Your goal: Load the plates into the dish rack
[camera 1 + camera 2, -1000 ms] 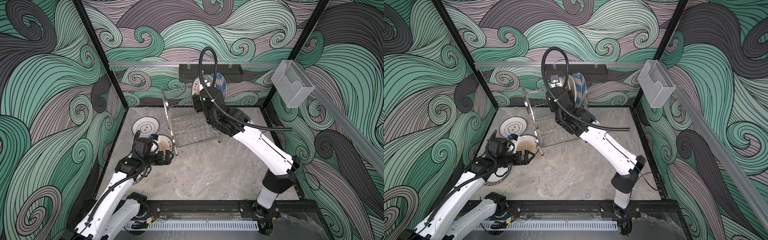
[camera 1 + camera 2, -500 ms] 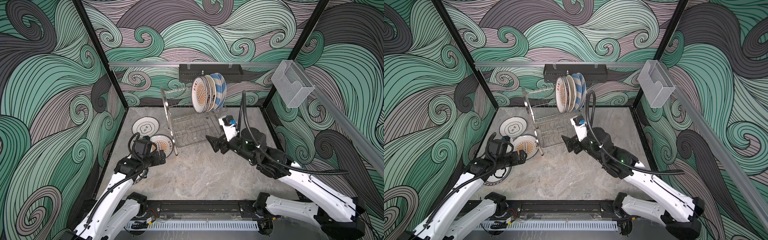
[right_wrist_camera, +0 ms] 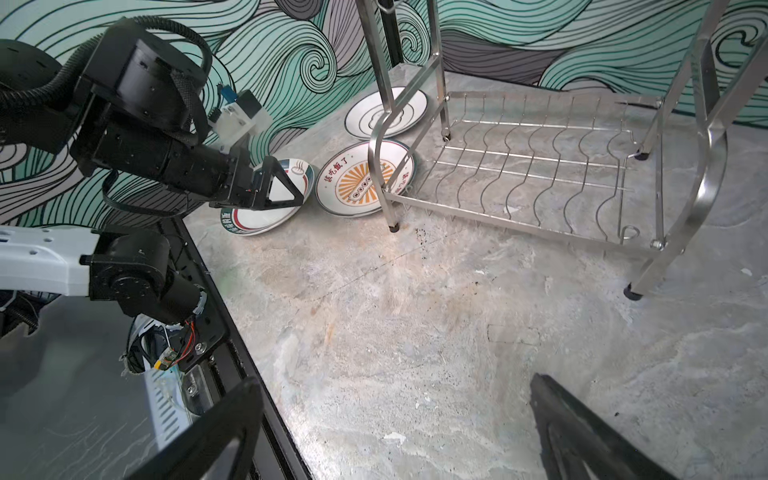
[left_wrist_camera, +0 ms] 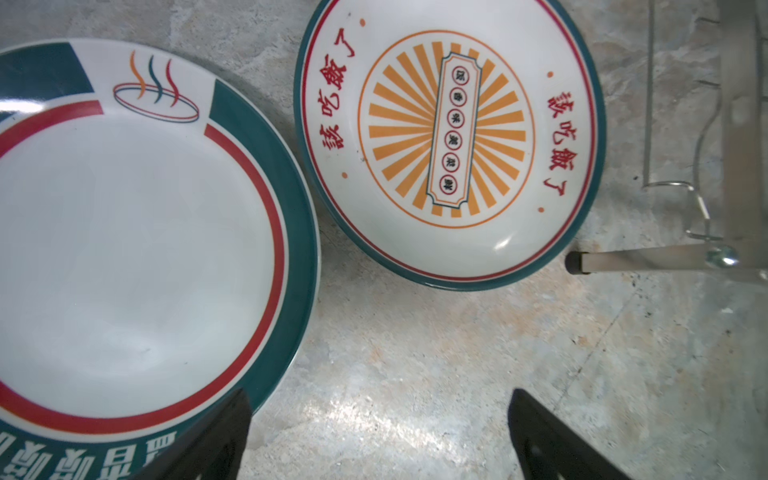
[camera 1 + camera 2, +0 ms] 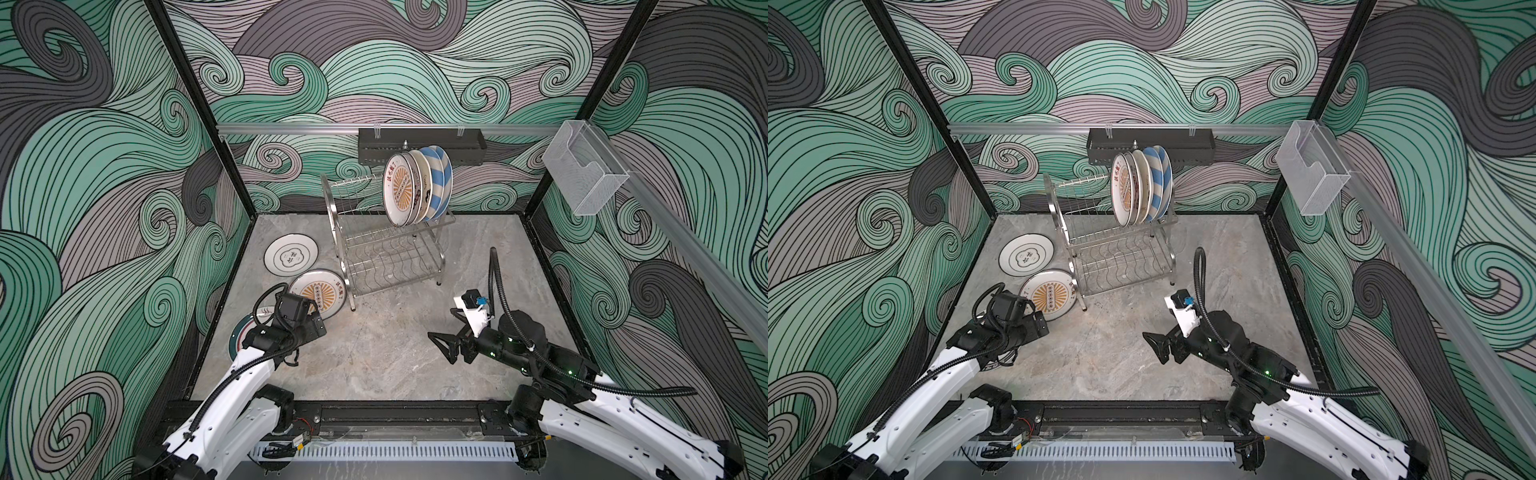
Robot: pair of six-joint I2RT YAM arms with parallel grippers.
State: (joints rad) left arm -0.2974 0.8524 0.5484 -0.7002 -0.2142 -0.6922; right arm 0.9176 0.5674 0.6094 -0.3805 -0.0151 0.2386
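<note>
The left fingers point(image 4: 220, 436) stood spread and empty at the rim of the teal-rimmed plate point(image 4: 137, 257). The sunburst plate point(image 4: 449, 137) lay flat just ahead, beside the front left foot of the dish rack. The right fingers point(image 5: 442, 347), likewise spread and empty, were well apart from both.

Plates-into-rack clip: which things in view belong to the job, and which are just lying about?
Job: dish rack; plates standing on its top shelf; flat on the table: cloud plate, sunburst plate, teal-rimmed plate.
Lying about: black tray on the back wall; clear box.
</note>
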